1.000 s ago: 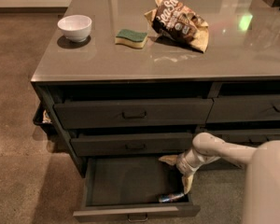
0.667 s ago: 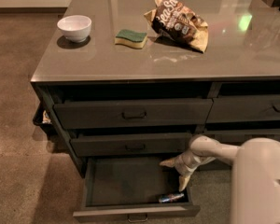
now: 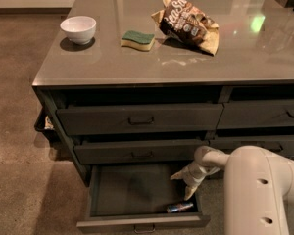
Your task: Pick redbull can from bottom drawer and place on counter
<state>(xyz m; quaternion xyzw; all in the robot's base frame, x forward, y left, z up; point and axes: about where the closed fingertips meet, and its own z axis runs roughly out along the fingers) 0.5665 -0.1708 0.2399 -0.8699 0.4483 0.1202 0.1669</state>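
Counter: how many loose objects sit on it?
3: white bowl left, sponge beside it, snack bag right of that; more may lie off-frame. Gripper, open, hangs in the bottom drawer near the redbull can.

A: Dim room, folks, with warm light from overhead. A green glare spot (image 3: 256,22) and pale streaks flare on the glossy counter (image 3: 112,62).

B: The white bowl (image 3: 78,28) drops a soft shadow. Down low it's murky: the gripper (image 3: 183,186), fingers spread, hangs in the shadowed bottom drawer (image 3: 127,190), with the redbull can (image 3: 180,207) barely glinting.
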